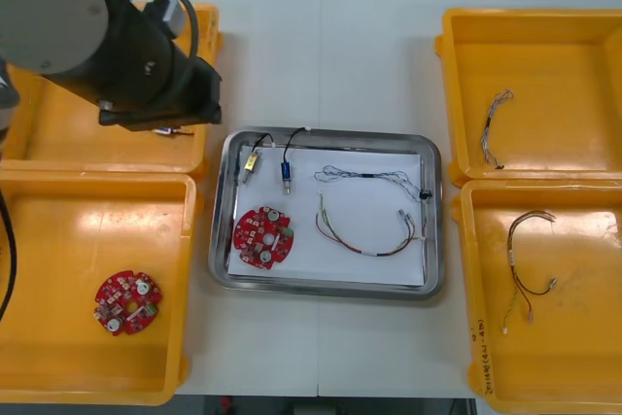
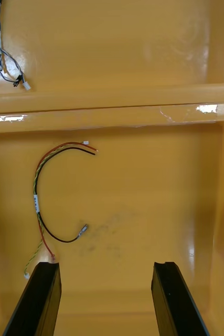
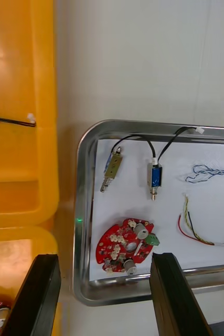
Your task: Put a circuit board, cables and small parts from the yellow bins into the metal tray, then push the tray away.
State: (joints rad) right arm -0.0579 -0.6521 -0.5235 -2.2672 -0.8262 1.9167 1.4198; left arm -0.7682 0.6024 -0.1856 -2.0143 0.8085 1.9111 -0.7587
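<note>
Yellow bins stand in pairs at each side of the light table (image 1: 321, 46), and between them lies the metal tray (image 1: 330, 290), shiny at the rim and white inside. In the tray's near left corner a round red circuit board (image 1: 263, 237) lies flat. Beyond it, by the far left corner, a brass-coloured metal part (image 1: 251, 164) and a blue metal part (image 1: 287, 171) lie side by side without touching, each with a black lead curling to the far rim. To their right a twisted blue and white cable (image 1: 369, 178) stretches across the white floor, and on its near side a red and yellow cable (image 1: 362, 249) curves in a loose loop. The left arm (image 1: 117, 36) hangs over the far left bin (image 1: 49, 133). The left claw (image 3: 104, 257) hovers by the tray's left end with its fingers wide apart and nothing between them, the circuit board showing in the gap below. A black cable (image 3: 9, 121) rests in that far left bin, and a second circuit board (image 1: 127, 301) lies in the near left bin (image 1: 87, 221). The right claw (image 2: 105, 265) is over the near right bin (image 1: 583, 337), its fingers likewise spread and empty. A red, yellow and black cable (image 2: 36, 202) lies bent on the bin's floor just beyond one finger, untouched. Past the rims between the two bins, another blue and white cable (image 2: 1, 52) lies in the far right bin (image 1: 554, 55).
</note>
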